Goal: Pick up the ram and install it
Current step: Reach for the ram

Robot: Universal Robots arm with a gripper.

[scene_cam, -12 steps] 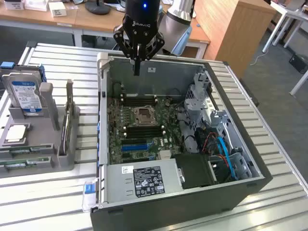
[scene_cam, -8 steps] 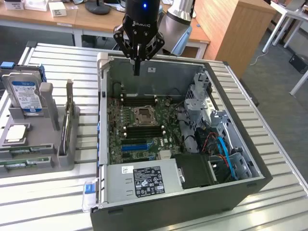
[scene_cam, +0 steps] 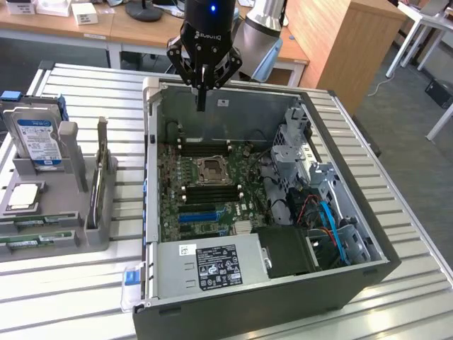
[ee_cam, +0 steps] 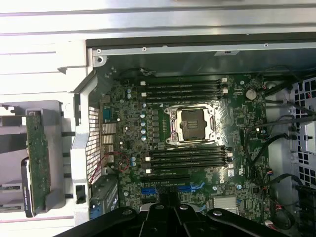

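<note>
Green ram sticks lie flat in the front of a grey holder on the exterior view's left, outside the computer case. A long narrow green board stands in that holder beside the case; I cannot tell whether it is a ram stick. My gripper hangs above the far side of the open case, fingers shut together with nothing between them. It is well away from the ram. Below it lies the motherboard with black memory slots on both sides of the processor socket. The shut gripper shows at the frame's lower edge.
The holder also carries a hard drive and a square silver processor chip. Inside the case are a drive cage, cables and a power supply. The case stands on a slatted metal table. Desks stand behind.
</note>
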